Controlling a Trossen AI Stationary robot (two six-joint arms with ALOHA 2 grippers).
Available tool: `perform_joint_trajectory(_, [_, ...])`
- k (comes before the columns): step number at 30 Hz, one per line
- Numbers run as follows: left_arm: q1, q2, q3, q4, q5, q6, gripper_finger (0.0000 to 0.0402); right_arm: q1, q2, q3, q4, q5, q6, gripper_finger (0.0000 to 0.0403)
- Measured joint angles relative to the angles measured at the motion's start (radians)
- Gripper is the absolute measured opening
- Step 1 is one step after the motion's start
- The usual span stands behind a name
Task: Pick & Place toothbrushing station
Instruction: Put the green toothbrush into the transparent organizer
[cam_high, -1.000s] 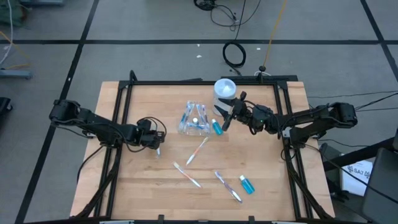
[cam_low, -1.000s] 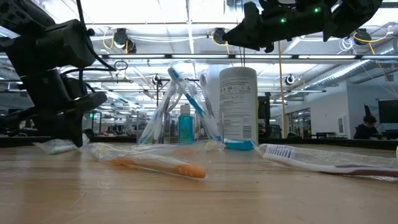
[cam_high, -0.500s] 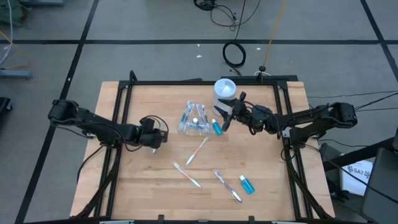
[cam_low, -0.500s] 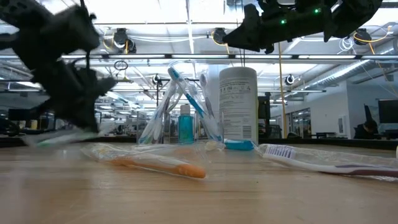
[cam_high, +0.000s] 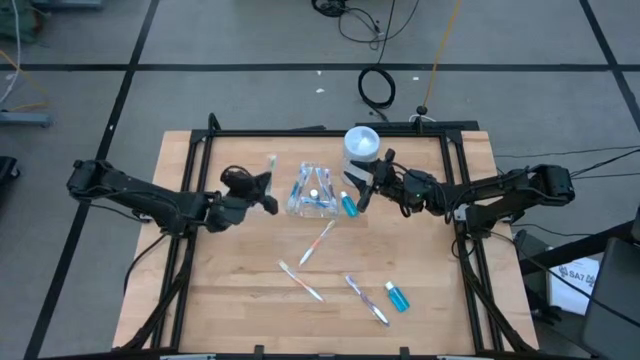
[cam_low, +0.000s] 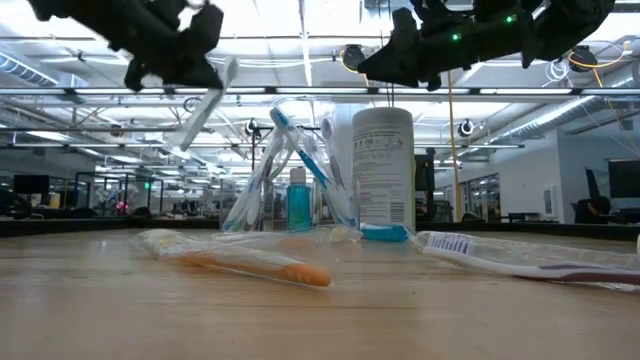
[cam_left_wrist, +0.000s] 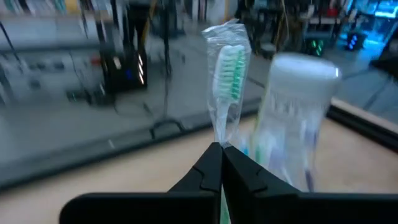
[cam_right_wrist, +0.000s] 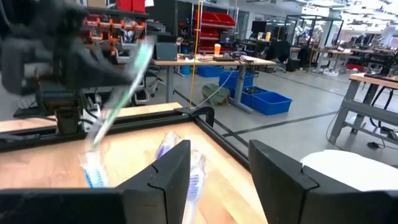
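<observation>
A clear plastic cup (cam_high: 313, 192) stands mid-table with several toothbrushes upright in it; it also shows in the low view (cam_low: 290, 170). My left gripper (cam_high: 260, 192) is just left of the cup, raised above the table, shut on a wrapped green-bristled toothbrush (cam_left_wrist: 230, 68). My right gripper (cam_high: 364, 188) is open and empty, raised to the right of the cup, over a blue tube (cam_high: 349, 205) that lies beside it. Three wrapped toothbrushes (cam_high: 317, 242), (cam_high: 301, 281), (cam_high: 367, 299) and another blue tube (cam_high: 398, 296) lie flat on the table nearer the front. My left gripper pinches the wrapped toothbrush between its two fingers, on the wrapper just below the bristle head (cam_left_wrist: 219, 144). The head sticks out beyond the fingertips. The brush is lifted clear of the table and tilted (cam_low: 203, 108).
A tall white canister (cam_high: 361, 143) stands at the far side, right of the cup and close to my right gripper. A black frame rail (cam_high: 330, 132) runs round the table's edges. The wooden tabletop (cam_high: 230, 290) is bare at the near left.
My left gripper has risen from the table with the wrapped toothbrush and gone toward the far edge and toward the cup, turning as it went. The toothbrush, which lay near the tabletop, is now lifted clear and tilted.
</observation>
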Motion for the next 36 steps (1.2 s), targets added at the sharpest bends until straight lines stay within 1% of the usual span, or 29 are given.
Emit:
perform_joint_trajectory(2, [0.012, 0.024, 0.001, 0.133, -0.028, 0.141, 0.0003, 0.000, 0.000, 0.000, -0.008, 0.000, 0.000, 0.0157])
perform_joint_trajectory(3, [0.023, 0.043, 0.002, 0.194, -0.022, 0.197, 0.0005, 0.000, 0.000, 0.000, -0.007, 0.000, 0.000, 0.0157])
perform_joint_trajectory(5, [0.042, 0.073, -0.001, 0.292, 0.031, 0.286, 0.0009, 0.000, 0.000, 0.000, -0.006, 0.000, 0.000, 0.0157])
perform_joint_trajectory(7, [0.067, 0.102, 0.002, 0.407, 0.123, 0.339, 0.0008, 0.000, 0.000, 0.000, -0.007, 0.000, 0.000, 0.0157])
perform_joint_trajectory(9, [0.090, 0.149, 0.003, 0.479, 0.204, 0.365, 0.0003, 0.000, 0.000, 0.000, -0.006, 0.000, 0.000, 0.0157])
perform_joint_trajectory(11, [0.110, 0.205, 0.000, 0.520, 0.231, 0.368, 0.0004, 0.000, 0.000, 0.000, -0.007, 0.000, 0.000, 0.0157])
perform_joint_trajectory(14, [0.128, 0.276, 0.001, 0.587, 0.226, 0.359, 0.0007, 0.000, 0.000, 0.000, -0.013, 0.000, 0.000, 0.0157])
perform_joint_trajectory(16, [0.129, 0.326, 0.001, 0.603, 0.213, 0.334, 0.0003, 0.000, 0.000, 0.000, -0.013, 0.000, 0.000, 0.0157])
perform_joint_trajectory(18, [0.125, 0.378, -0.002, 0.640, 0.189, 0.307, 0.0004, 0.000, 0.000, 0.000, -0.023, 0.000, 0.000, 0.0157])
perform_joint_trajectory(22, [0.110, 0.468, -0.028, 0.774, 0.120, 0.294, 0.0003, 0.000, 0.000, 0.000, -0.051, -0.001, 0.000, 0.0157])
perform_joint_trajectory(27, [0.084, 0.536, -0.036, 0.762, 0.082, 0.210, 0.0008, 0.000, 0.000, 0.000, -0.079, -0.001, 0.003, 0.0157])
perform_joint_trajectory(29, [0.070, 0.560, -0.036, 0.739, 0.073, 0.190, 0.0005, 0.000, 0.000, 0.000, -0.082, -0.001, 0.029, 0.0157])
perform_joint_trajectory(32, [0.049, 0.579, -0.037, 0.710, 0.058, 0.177, 0.0003, 0.000, 0.000, 0.000, -0.083, -0.001, 0.078, 0.0157])
perform_joint_trajectory(36, [0.040, 0.590, -0.037, 0.633, 0.036, 0.128, 0.0012, 0.000, 0.000, 0.000, -0.088, -0.002, 0.101, 0.0157])
